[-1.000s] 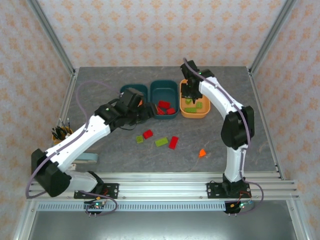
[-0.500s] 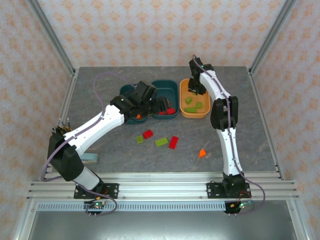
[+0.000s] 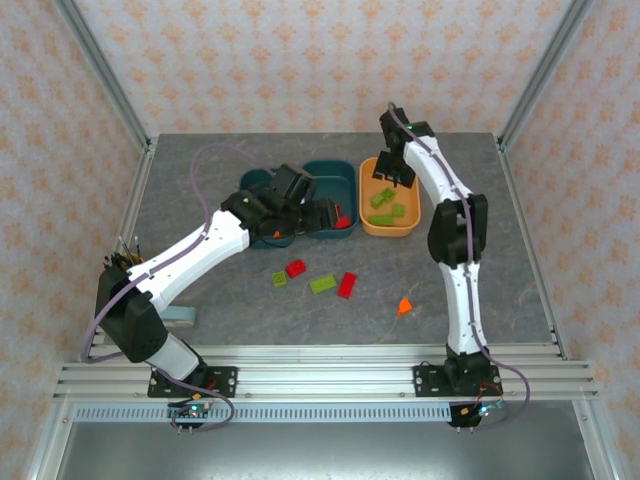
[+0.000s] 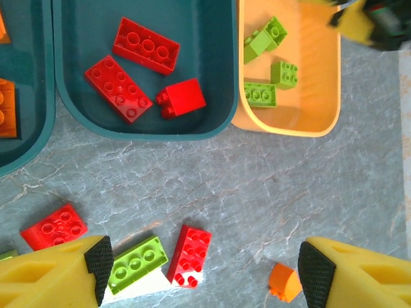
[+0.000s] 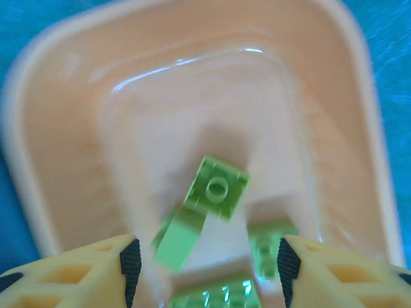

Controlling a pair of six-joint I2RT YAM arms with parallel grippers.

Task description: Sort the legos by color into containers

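Observation:
My left gripper is open above the table, its black pads wide apart and nothing between them. Below it lie a red lego, a lime green lego and a small orange lego. The middle teal container holds three red legos. Orange legos lie in the left teal container. My right gripper hangs open over the orange container, where lime green legos lie; one is blurred and tilted. In the top view it is above that container's far end.
Loose legos lie on the grey table in front of the containers: two red, two green, one orange. A cup of pens stands at the left edge, a pale flat object near the left base.
My right gripper has opened over the orange container and a green lego has dropped from it. The left arm moved slightly right, by the middle teal container.

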